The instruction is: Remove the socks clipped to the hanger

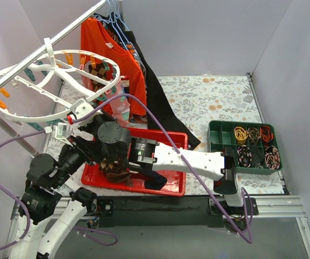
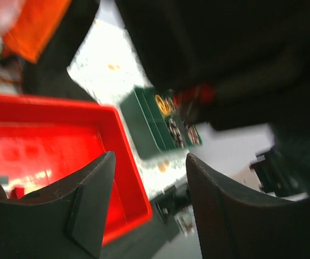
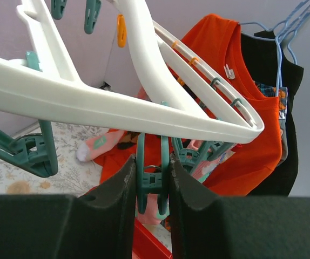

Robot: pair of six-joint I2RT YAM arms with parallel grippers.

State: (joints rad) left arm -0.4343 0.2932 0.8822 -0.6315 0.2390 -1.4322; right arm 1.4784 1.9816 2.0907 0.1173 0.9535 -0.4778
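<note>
The white oval hanger [image 1: 47,91] hangs from a rail at the upper left, its rim [image 3: 117,110] close above my right wrist camera. My right gripper [image 3: 152,162] is shut on a teal clip [image 3: 152,181] under that rim, both fingers pressing its sides. A pink sock with teal stripes [image 3: 150,209] hangs just below this clip; whether the clip grips it is hidden. A brown argyle sock [image 1: 98,70] and a pink one [image 1: 120,105] hang from the hanger. A dark sock [image 1: 114,170] lies in the red tray [image 1: 174,189]. My left gripper [image 2: 150,156] is open and empty above the tray.
An orange shirt [image 1: 112,48] and a long black garment [image 1: 155,102] hang on wire hangers behind the frame. A green compartment box [image 1: 244,145] with rolled items stands at the right. The right arm [image 1: 193,159] stretches across above the red tray.
</note>
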